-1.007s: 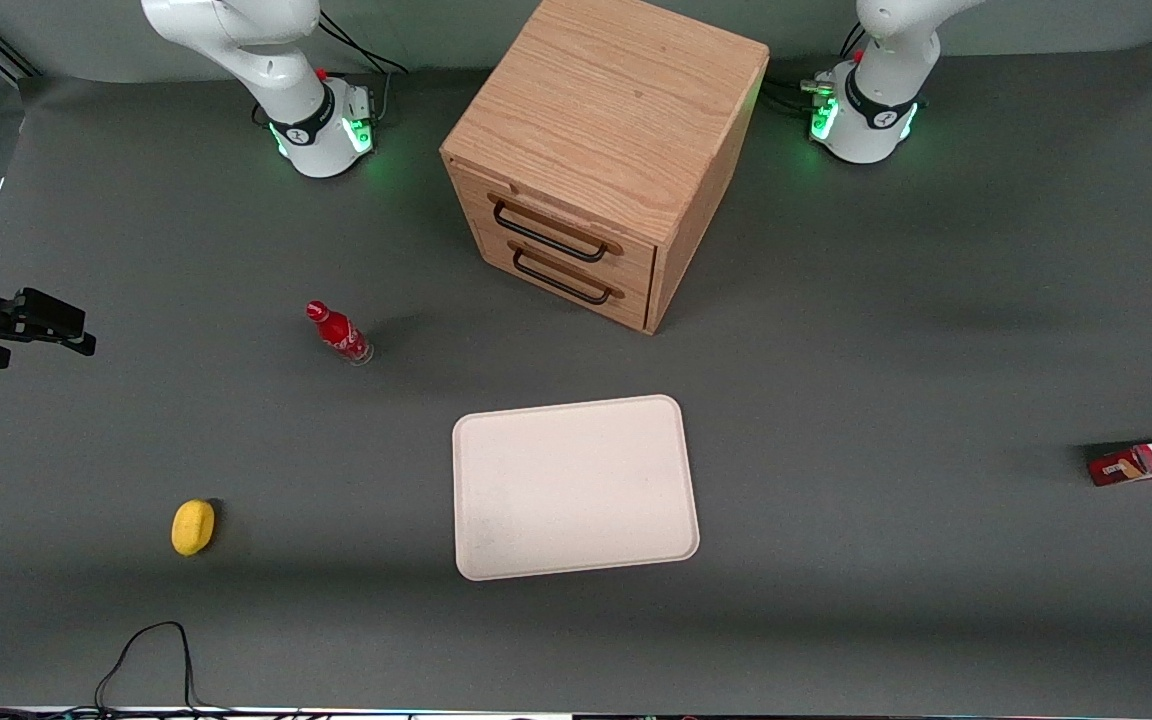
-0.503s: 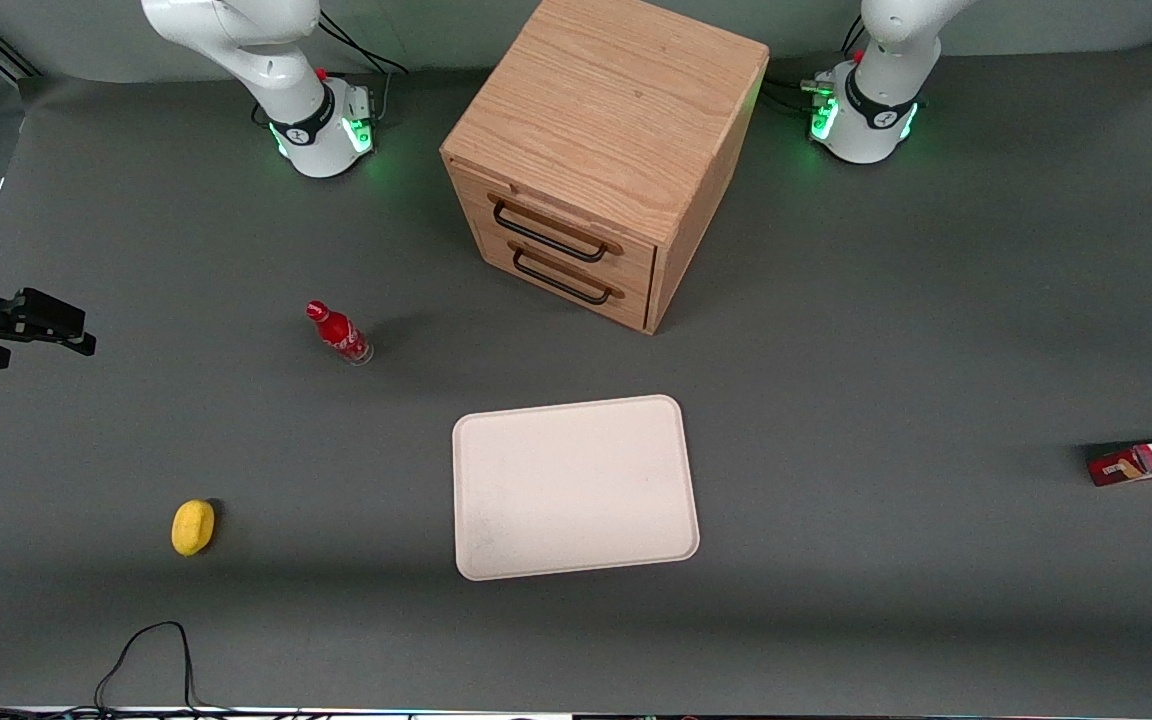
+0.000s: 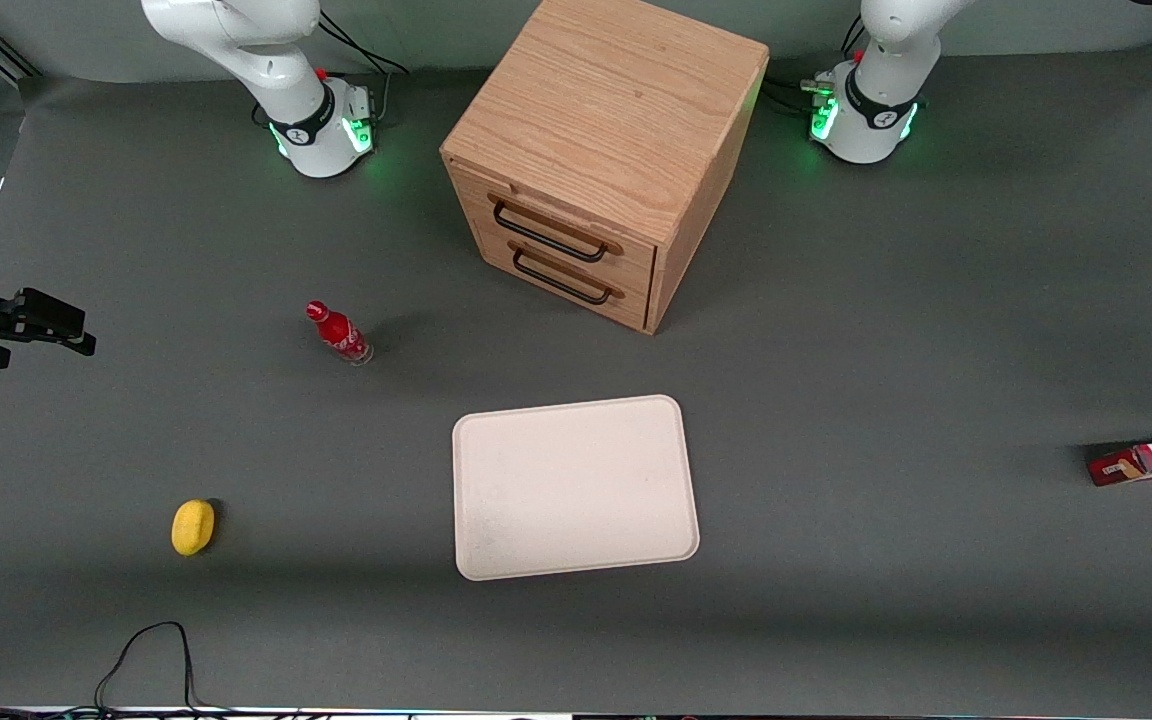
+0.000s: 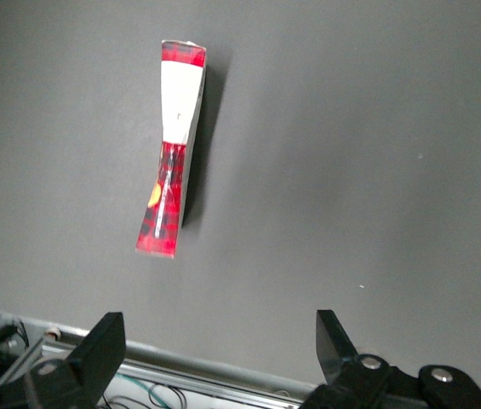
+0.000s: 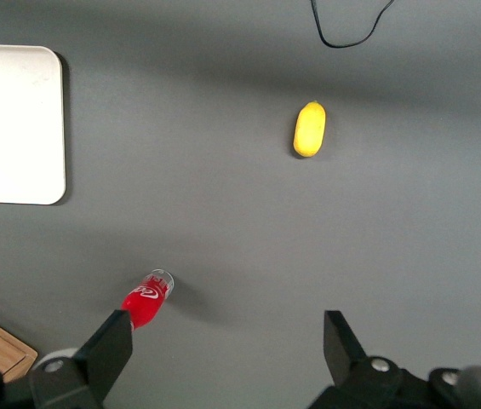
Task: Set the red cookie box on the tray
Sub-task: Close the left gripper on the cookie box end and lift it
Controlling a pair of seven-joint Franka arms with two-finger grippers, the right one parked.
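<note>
While the red cookie box (image 4: pixel 170 153) lay flat on the gray table (image 3: pixel 886 330), well apart from the tray (image 3: pixel 576 487) at about three o'clock from it in the front view, toward the working arm's end, the left gripper (image 4: pixel 221 354) hung high above the box, wide open and holding nothing. To do this step well, I think it should go down over the box's middle and pinch its long narrow sides.
</note>
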